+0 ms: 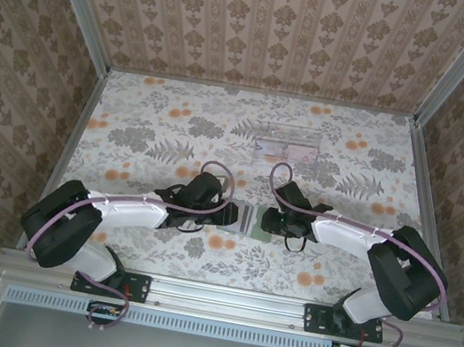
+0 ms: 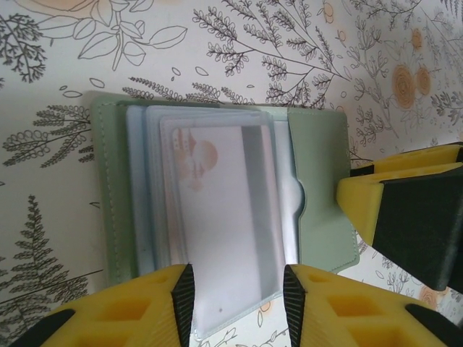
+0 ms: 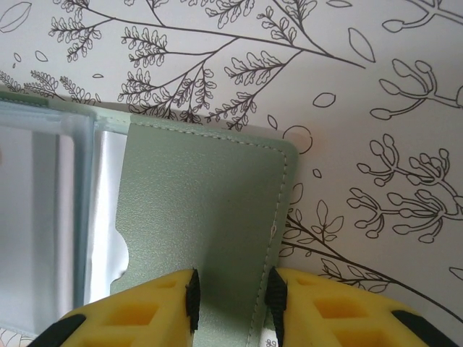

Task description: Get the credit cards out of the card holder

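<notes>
Pale pink card (image 2: 217,210) between left gripper (image 2: 237,273) fingers, card holder (image 3: 210,195) flap between right gripper (image 3: 233,280) fingers — grip on either indeterminate

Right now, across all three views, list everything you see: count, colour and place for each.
card holder: one, grey-green, lying open at table centre between the grippers.
credit cards: at least two seen, one pale with an orange print, in the holder's clear sleeves, another pale pink, in the clear tray.
clear tray: one, see-through, far side of table.
tablecloth: one, floral, covers table.
left gripper: one, yellow and black, jaws parted astride the card.
right gripper: one, yellow and black, jaws parted over the holder's flap.
</notes>
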